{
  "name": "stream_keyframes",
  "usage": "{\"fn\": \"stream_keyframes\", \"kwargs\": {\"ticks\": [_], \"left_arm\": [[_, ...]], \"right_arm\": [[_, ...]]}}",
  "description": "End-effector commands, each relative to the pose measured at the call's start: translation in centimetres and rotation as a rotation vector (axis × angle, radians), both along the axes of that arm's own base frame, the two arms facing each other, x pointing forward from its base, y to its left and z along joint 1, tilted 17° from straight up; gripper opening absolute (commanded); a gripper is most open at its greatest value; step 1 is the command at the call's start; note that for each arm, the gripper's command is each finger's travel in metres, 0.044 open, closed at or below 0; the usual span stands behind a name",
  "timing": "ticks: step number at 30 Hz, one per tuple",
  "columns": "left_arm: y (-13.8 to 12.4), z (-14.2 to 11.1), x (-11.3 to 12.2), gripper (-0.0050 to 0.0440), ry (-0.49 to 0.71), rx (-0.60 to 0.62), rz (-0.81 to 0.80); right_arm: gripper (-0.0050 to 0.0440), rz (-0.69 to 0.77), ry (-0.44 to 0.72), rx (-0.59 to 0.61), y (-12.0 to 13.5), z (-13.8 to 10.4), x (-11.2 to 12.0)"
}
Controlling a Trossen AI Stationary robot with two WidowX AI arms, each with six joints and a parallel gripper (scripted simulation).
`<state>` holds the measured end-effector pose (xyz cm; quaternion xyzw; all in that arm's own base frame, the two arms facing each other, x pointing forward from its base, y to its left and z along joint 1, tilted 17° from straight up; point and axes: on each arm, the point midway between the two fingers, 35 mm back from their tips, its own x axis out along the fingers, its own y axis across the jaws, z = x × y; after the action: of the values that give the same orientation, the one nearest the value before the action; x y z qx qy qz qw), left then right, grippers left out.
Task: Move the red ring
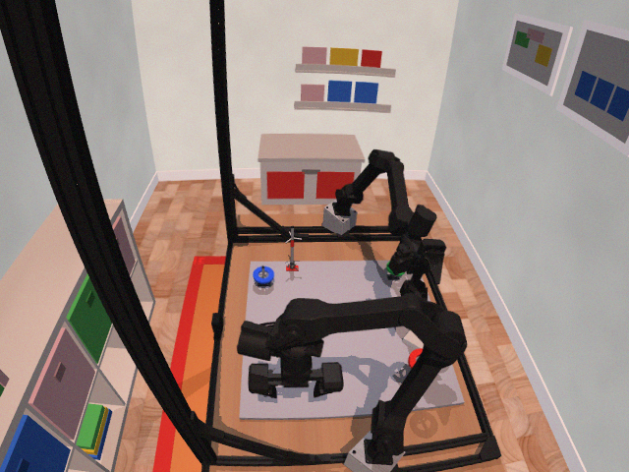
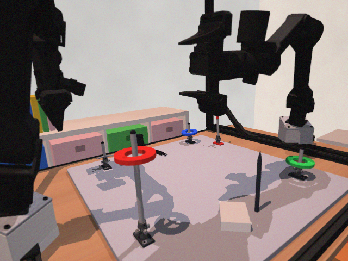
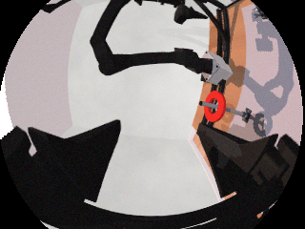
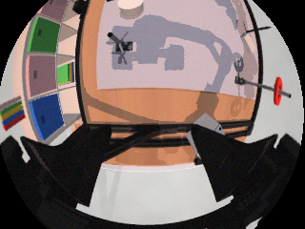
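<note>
The red ring (image 2: 135,157) sits high on a tall post with a black foot (image 2: 143,238) at the near left of the grey mat. It also shows in the left wrist view (image 3: 213,107) and the right wrist view (image 4: 277,91). In the top view the right arm half hides it (image 1: 415,357). The post with the red foot (image 2: 218,131) stands at the mat's far edge (image 1: 293,256), with no ring on it. My left gripper (image 2: 181,68) is open and empty, high in the air far from that post. My right gripper (image 1: 295,384) is open and empty above the mat.
A blue ring (image 2: 188,133) and a green ring (image 2: 299,163) sit on their own posts. A short bare post (image 2: 104,158), a thin black spike (image 2: 258,182) and a white block (image 2: 235,216) stand on the mat. A black frame (image 1: 223,127) surrounds the table.
</note>
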<state>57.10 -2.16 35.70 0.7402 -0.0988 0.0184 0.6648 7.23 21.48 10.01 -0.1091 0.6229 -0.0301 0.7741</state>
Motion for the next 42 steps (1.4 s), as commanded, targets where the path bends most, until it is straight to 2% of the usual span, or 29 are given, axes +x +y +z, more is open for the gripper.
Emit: {"fn": "stream_keyframes", "kwargs": {"ticks": [1, 9, 10, 12, 17, 26, 42], "left_arm": [[-1.2, -0.2, 2.0, 0.0400, -0.052, 0.100, -0.001], [-1.2, -0.6, 2.2, 0.0400, -0.052, 0.100, -0.001], [-1.0, -1.7, 2.5, 0.0400, -0.052, 0.100, -0.001], [-0.2, -5.8, 3.6, 0.0400, -0.052, 0.100, -0.001], [0.5, -9.1, 4.1, 0.0400, -0.052, 0.100, -0.001], [0.5, -9.2, 4.2, 0.0400, -0.052, 0.100, -0.001], [0.5, -9.8, 6.6, 0.0400, -0.052, 0.100, -0.001]], "right_arm": [[0.0400, 0.007, 0.000, -0.005, -0.1, 0.0, 0.0], [0.0400, 0.007, 0.000, -0.005, -0.1, 0.0, 0.0], [0.0400, 0.007, 0.000, -0.005, -0.1, 0.0, 0.0], [0.0400, 0.007, 0.000, -0.005, -0.1, 0.0, 0.0], [0.0400, 0.007, 0.000, -0.005, -0.1, 0.0, 0.0], [0.0400, 0.007, 0.000, -0.005, -0.1, 0.0, 0.0], [0.0400, 0.007, 0.000, -0.005, -0.1, 0.0, 0.0]]}}
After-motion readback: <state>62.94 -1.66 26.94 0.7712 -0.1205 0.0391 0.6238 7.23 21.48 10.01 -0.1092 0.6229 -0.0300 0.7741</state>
